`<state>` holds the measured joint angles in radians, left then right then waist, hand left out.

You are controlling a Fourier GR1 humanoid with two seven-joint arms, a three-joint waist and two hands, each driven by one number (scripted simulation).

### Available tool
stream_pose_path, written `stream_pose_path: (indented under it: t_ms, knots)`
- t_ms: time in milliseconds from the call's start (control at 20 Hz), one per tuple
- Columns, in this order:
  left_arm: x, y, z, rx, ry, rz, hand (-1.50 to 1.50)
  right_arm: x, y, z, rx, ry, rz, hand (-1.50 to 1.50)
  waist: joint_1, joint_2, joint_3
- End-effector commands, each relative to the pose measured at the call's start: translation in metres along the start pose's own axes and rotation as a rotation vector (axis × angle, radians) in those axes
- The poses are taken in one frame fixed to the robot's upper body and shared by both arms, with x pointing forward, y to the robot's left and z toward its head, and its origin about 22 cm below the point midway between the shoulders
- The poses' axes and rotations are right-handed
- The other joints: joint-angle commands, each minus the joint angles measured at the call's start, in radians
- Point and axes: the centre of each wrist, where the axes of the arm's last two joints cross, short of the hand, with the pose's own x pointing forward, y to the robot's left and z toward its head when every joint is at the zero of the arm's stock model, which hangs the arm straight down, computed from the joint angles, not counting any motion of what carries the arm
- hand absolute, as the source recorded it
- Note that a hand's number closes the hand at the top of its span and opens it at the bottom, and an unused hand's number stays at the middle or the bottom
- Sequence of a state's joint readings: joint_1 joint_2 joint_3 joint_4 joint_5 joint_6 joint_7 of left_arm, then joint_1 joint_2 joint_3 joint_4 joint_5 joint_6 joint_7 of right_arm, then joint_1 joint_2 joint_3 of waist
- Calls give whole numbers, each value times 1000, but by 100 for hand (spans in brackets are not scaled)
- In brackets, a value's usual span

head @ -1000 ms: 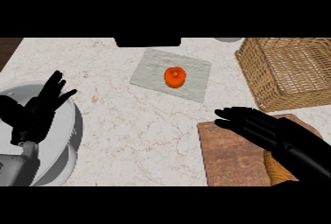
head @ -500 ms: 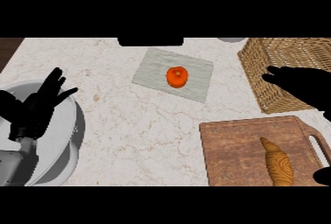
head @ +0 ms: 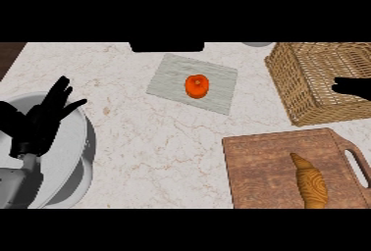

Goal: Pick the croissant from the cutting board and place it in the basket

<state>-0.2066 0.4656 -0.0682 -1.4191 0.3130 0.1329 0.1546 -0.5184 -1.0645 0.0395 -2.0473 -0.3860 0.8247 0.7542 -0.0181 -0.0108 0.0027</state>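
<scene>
A golden-brown croissant (head: 310, 182) lies lengthwise on the wooden cutting board (head: 261, 166) at the lower right, with no hand touching it. The woven basket (head: 308, 81) stands at the upper right, beyond the board. My right hand (head: 354, 88) pokes in from the right edge over the basket's inside; only part of it shows, stretched out leftward and holding nothing. At the left my left hand (head: 45, 116) rests open with its fingers pointing up, above a white bowl.
A red-orange fruit (head: 196, 85) sits on a grey cloth (head: 170, 78) at the top middle. The white bowl (head: 72, 152) fills the lower left. A dark object (head: 167, 46) and a grey round thing (head: 257, 44) lie at the far edge.
My right hand has left the cutting board and swung up and right over the basket, now mostly out of view. The croissant is uncovered on the board. The left hand has stayed still.
</scene>
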Motion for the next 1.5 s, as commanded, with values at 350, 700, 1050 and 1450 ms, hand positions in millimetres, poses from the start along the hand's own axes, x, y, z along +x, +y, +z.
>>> stream_pose_path:
  t_ms: [350, 700, 1050, 1450]
  knots:
    - [-17, 15, -5, 12, 63, -13, 0, -40, 7, 39, -59, -79, -141, -150, 0, 10, -2]
    - [-25, -2, -4, 13, 77, -13, 0, -49, 77, 28, -103, -101, -193, -150, 2, 11, 0]
    - [-6, 1, -3, 1, 61, -8, 0, -52, 121, -15, -167, -122, -254, -150, 29, 14, 0]
    - [-15, 13, 1, 7, 45, -25, 0, -65, 176, -49, -86, -67, -197, -150, 23, 12, -2]
